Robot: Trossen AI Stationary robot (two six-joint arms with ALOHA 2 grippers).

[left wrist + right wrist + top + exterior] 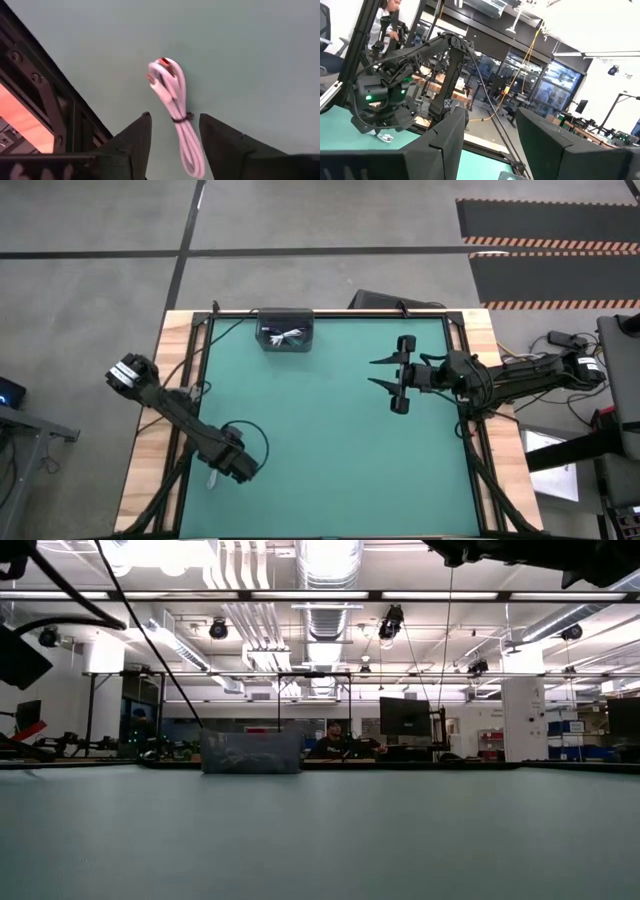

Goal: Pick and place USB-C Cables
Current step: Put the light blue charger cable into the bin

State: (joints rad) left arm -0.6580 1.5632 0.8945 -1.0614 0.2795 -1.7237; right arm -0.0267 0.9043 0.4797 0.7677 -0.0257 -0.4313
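Observation:
A white USB-C cable bundle (176, 107), tied with a dark band at its middle, lies flat on the green mat near the table's left near corner (212, 478). My left gripper (175, 132) is open and points down over it. One finger stands on each side of the bundle's lower half, and neither visibly touches it. My right gripper (385, 372) is open and hovers over the mat's right half, pointing left. The right wrist view shows the same cable (383, 136) below the left arm. More cables lie in the dark bin (285, 333) at the far edge.
The dark bin (250, 752) stands left of the middle of the far edge. A black frame rail (45, 100) runs close beside the cable on the table's left side. Bare green mat (320, 450) lies between the two arms. A person shows in the room beyond.

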